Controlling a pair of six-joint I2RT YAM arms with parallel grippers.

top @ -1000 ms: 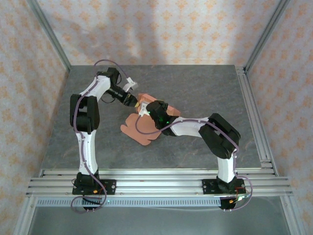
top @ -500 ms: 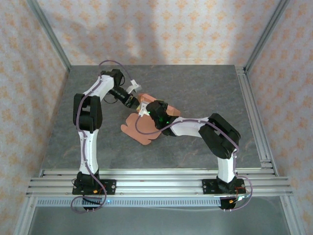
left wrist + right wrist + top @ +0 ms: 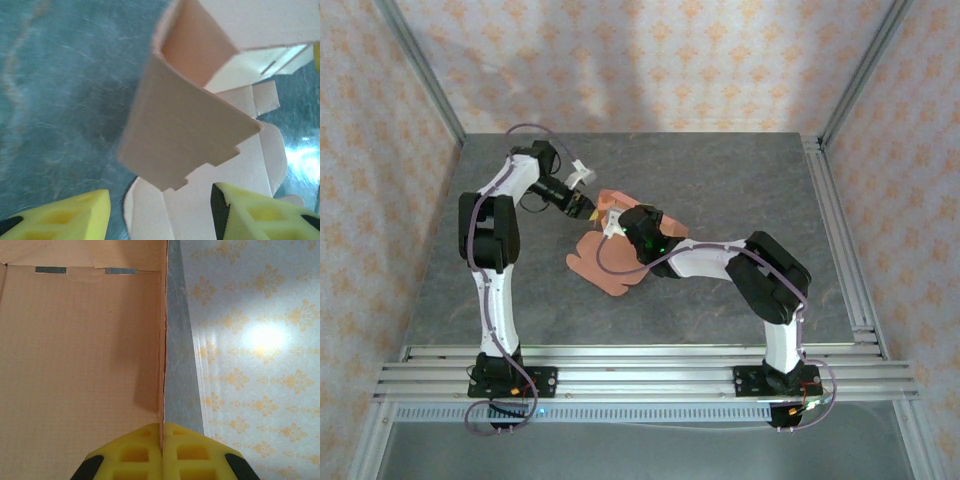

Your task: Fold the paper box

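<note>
Your left arm has swung slightly leftward; its left tool (image 3: 161, 200) gapes before the raised flap of the thin salmon-orange card paper box (image 3: 610, 265) mid-bench (image 3: 740, 180). Your right tool (image 3: 162, 437) stays pinched on a panel.

Salmon-orange paper box (image 3: 80, 340) of thin card: matt, with a faint grid texture inside. Grey stone-look table top (image 3: 740, 180): smooth, mottled, slight sheen. Yellow plastic fingers (image 3: 135, 455): moulded, matt. Silver aluminium rails (image 3: 640, 362): satin metal.
</note>
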